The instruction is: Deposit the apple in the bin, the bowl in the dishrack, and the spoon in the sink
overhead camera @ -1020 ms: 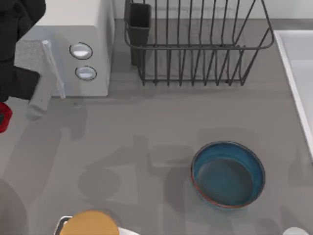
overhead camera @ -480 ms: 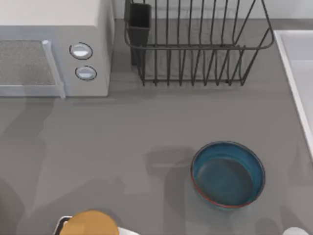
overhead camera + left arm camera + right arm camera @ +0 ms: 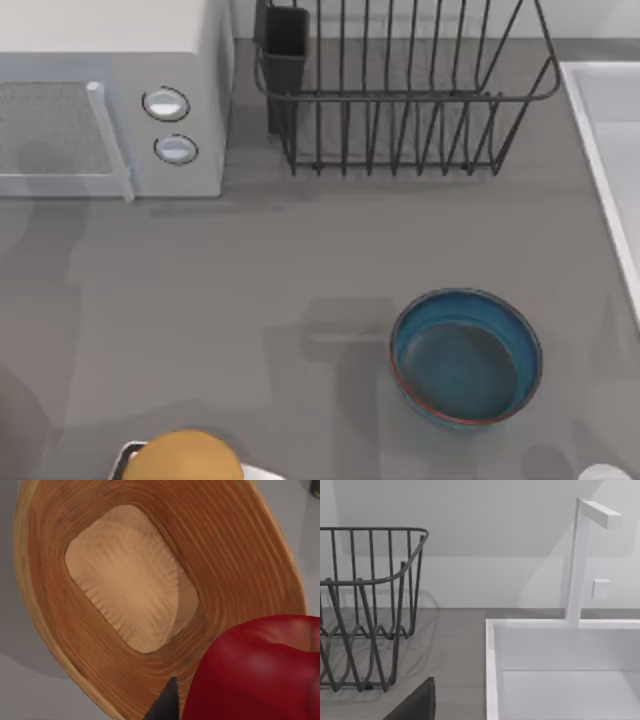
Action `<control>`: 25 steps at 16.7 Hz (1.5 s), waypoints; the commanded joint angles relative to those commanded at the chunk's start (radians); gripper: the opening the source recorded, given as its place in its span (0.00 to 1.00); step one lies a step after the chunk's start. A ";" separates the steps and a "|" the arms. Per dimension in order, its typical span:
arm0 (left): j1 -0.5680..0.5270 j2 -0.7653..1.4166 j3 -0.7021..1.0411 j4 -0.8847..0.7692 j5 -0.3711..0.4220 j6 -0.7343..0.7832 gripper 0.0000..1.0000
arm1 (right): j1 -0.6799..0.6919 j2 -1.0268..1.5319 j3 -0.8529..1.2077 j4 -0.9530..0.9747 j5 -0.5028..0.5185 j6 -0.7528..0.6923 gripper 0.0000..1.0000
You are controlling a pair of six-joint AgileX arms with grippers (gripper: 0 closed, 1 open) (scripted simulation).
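While the apple [image 3: 260, 672] shows glossy red in the left wrist view, it sits close to the camera above a woven wooden bin [image 3: 100, 630], with a dark finger tip [image 3: 165, 705] of the left gripper beside it; whether the fingers pinch the fruit cannot be told. On the grey table [image 3: 250, 290], the bowl [image 3: 466, 357] stands upright, well in front of the dishrack [image 3: 400, 90]. Right of the dishrack lies the sink [image 3: 605, 130], its faucet [image 3: 580, 555] rising at the rear rim. Left of the dishrack stands a microwave [image 3: 110, 100]. One dark corner of the right gripper [image 3: 417, 705] shows near the dishrack; its fingers cannot be judged.
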 joint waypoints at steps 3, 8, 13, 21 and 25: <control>0.011 -0.009 -0.006 0.034 0.016 0.108 0.00 | 0.000 0.000 0.000 0.000 0.000 0.000 1.00; 0.015 -0.013 -0.008 0.050 0.024 0.147 0.00 | 0.000 0.000 0.000 0.000 0.000 0.000 1.00; 0.013 -0.012 -0.020 0.064 0.023 0.153 0.00 | 0.000 0.000 0.000 0.000 0.000 0.000 1.00; 0.092 -0.019 -0.258 0.326 0.014 0.228 0.00 | 0.000 0.000 0.000 0.000 0.000 0.000 1.00; 0.099 -0.019 -0.277 0.347 0.013 0.237 0.00 | 0.000 0.000 0.000 0.000 0.000 0.000 1.00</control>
